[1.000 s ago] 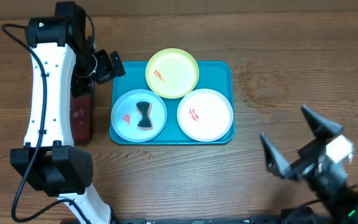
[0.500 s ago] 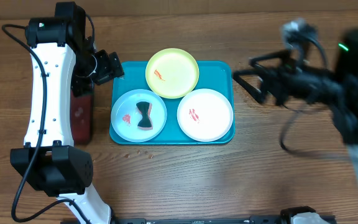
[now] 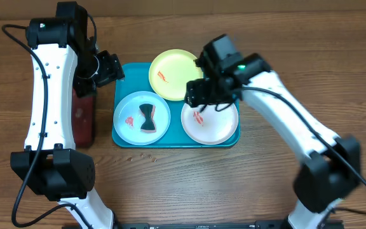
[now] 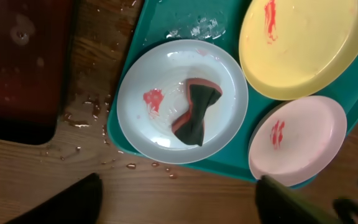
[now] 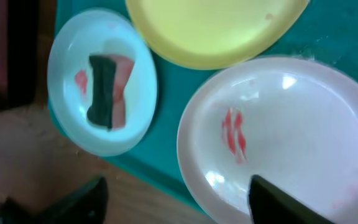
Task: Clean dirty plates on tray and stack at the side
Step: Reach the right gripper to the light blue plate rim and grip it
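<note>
The turquoise tray (image 3: 230, 71) holds three plates. The yellow-green plate (image 3: 180, 76) at the back has a red smear. The light blue plate (image 3: 127, 108) at front left has a red smear and a dark green and pink sponge on it. The white plate (image 3: 218, 124) at front right has a red smear. My right gripper (image 3: 199, 105) hovers open over the white plate's left rim; the right wrist view shows the gripper (image 5: 179, 202) empty above the white plate (image 5: 291, 137). My left gripper (image 3: 114, 66) is open and empty by the tray's back left corner, and its wrist view (image 4: 179, 208) shows it above the blue plate (image 4: 222, 81).
A dark red tray (image 3: 83, 117) lies left of the turquoise tray, under the left arm. Water drops lie on the wooden table (image 4: 129, 165) by the tray's front left edge.
My right arm has swung from the table's front right, past the right side, to over the tray above the white plate. The left arm and the plates have not moved.
</note>
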### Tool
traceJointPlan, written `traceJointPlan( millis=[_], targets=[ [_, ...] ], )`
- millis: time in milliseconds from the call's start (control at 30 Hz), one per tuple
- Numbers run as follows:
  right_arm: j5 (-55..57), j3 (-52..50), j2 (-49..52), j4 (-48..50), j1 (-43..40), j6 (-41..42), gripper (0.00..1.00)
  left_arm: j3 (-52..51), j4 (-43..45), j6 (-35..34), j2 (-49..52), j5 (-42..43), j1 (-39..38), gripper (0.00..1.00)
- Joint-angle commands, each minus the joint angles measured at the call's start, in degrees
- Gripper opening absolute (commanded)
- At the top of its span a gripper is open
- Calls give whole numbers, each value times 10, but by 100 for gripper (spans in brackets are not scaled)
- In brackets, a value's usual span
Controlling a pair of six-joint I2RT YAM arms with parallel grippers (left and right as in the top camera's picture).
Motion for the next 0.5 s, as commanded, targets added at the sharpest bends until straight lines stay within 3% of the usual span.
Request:
traceJointPlan(
  millis=[0,100,200,467],
  targets=[
    [19,16,14,42,21,21,65,0,-1,5,4,1,-4,74],
    [19,16,40,78,41,20,55,0,-5,6,4,1,-4,74],
    [37,16,66,97,63,25,41,0,-9,18,4,1,-4,65],
    [109,16,132,134,106,42,40,0,-19,22,4,1,-4,63]
  ],
)
